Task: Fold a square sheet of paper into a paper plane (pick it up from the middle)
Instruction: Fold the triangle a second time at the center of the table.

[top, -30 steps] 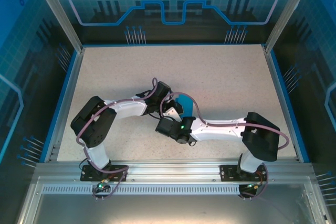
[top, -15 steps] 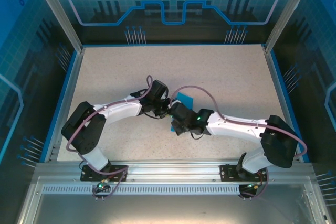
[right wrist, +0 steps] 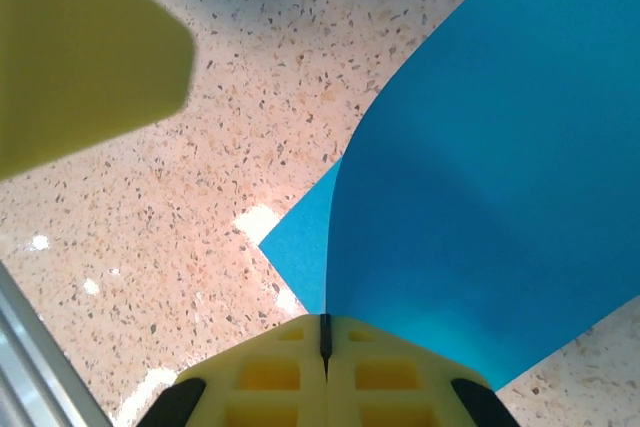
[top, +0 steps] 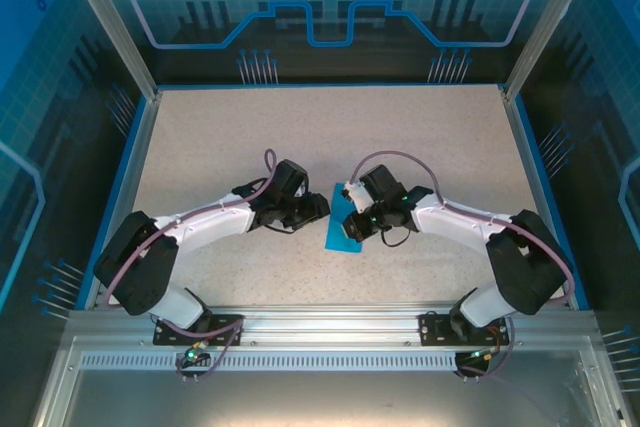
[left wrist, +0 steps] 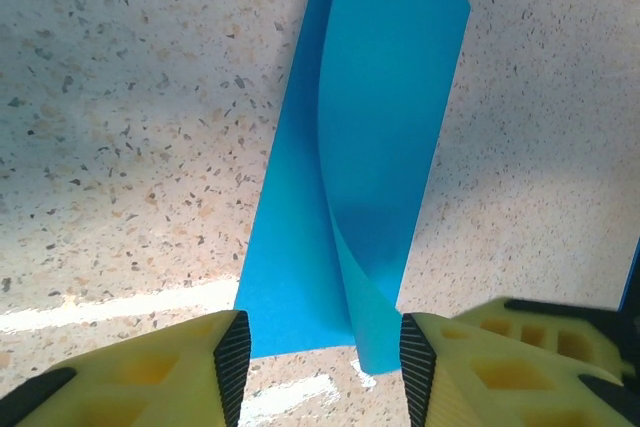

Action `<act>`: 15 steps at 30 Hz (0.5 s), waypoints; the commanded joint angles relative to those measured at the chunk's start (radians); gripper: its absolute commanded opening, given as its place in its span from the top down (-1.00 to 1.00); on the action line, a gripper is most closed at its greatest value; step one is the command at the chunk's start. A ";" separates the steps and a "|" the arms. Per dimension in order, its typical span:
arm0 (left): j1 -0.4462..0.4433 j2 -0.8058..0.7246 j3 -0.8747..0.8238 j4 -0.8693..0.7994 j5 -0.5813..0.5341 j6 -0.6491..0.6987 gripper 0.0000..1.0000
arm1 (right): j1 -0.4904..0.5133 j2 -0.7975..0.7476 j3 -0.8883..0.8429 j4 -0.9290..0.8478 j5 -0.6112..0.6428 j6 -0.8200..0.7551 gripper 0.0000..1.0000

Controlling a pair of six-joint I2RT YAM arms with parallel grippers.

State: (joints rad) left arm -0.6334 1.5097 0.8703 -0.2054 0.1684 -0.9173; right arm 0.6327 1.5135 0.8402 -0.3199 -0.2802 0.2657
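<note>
I stretch both arms low over the table [top: 200, 147] toward its middle. My left arm runs up and to the right from its base. My right arm bends at the elbow near the table's right edge and reaches back to the left. My left gripper [top: 318, 209] and right gripper [top: 352, 229] face each other across the square sheet of paper [top: 336, 235], which lies at the centre of the table between them.

From above, the sheet is only a narrow blue strip partly under my wrists. My left wrist camera shows it doubled over, the lower layer flat and the upper layer curling up loosely [left wrist: 350, 147]. My left gripper [left wrist: 318, 357] stands apart there, jaws at a middling width, with the sheet's near end just ahead of the gap and nothing held. My right wrist camera shows my right gripper [right wrist: 324, 332] pressed shut, the raised layer's edge [right wrist: 480, 197] running into the seam between its fingers.
</note>
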 commanded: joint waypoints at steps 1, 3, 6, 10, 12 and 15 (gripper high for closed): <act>-0.013 -0.031 -0.021 -0.009 -0.007 0.024 0.06 | -0.048 0.046 0.048 -0.031 -0.127 -0.081 0.88; -0.024 -0.024 -0.023 -0.005 -0.001 0.028 0.07 | -0.068 0.070 0.084 -0.063 -0.151 -0.109 0.87; -0.049 -0.002 -0.012 -0.002 -0.001 0.038 0.10 | -0.095 0.103 0.107 -0.079 -0.159 -0.131 0.86; -0.075 0.027 0.007 0.001 -0.002 0.044 0.12 | -0.130 0.124 0.125 -0.097 -0.164 -0.153 0.84; -0.084 0.038 0.012 0.005 -0.002 0.044 0.13 | -0.137 0.140 0.144 -0.127 -0.174 -0.173 0.84; -0.093 0.054 0.019 0.007 -0.002 0.042 0.14 | -0.137 0.149 0.150 -0.157 -0.163 -0.190 0.84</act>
State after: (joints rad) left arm -0.7162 1.5425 0.8650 -0.2039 0.1688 -0.8909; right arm 0.5053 1.6432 0.9630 -0.4118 -0.4133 0.1200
